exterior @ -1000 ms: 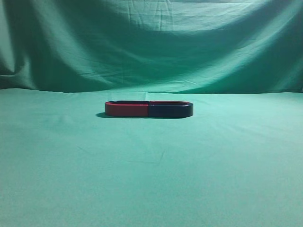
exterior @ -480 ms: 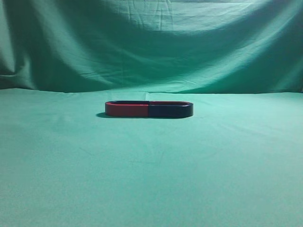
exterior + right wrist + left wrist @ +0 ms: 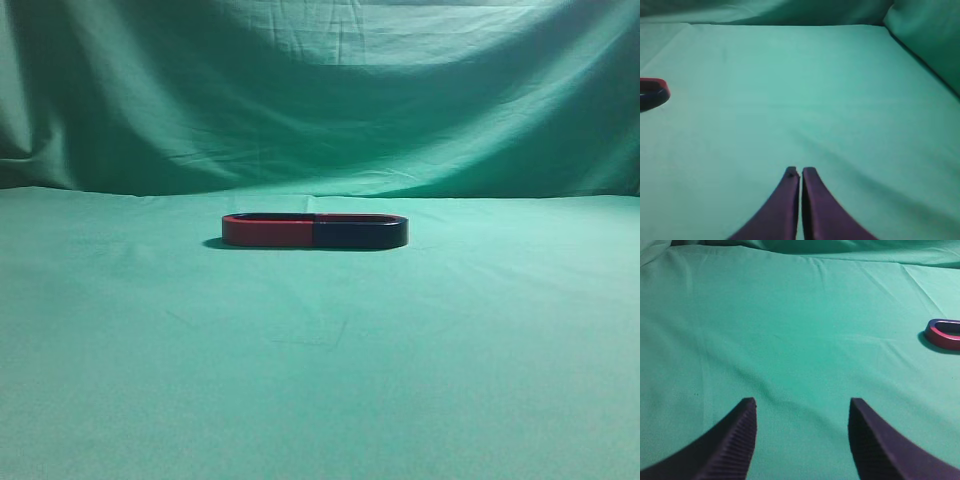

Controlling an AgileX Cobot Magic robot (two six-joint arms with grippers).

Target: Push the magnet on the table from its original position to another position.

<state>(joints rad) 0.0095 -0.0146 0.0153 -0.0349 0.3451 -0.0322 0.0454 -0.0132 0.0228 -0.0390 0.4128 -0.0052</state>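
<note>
well off to the magnet's (image 3: 651,95) right, your right gripper (image 3: 800,172) sits closed and empty, ready to push; left gripper (image 3: 802,407) gapes, holding nothing.

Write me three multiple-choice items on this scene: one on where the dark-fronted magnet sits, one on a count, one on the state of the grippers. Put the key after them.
1. Where is the dark-fronted magnet relative to the red-fronted magnet in the exterior view?
A. to its right, ends meeting
B. stacked on top of it
C. far off to its left

2. How many U-shaped magnets lie on the table?
A. one
B. two
C. four

3. How do the grippers stand?
A. both open
B. left gripper open, right gripper shut
C. left shut, right open

Key: 1 A, the two form one oval; 2 B, each part red and part dark; 3 B, the left fingers are spread apart and empty while the right ones are pressed together.
</note>
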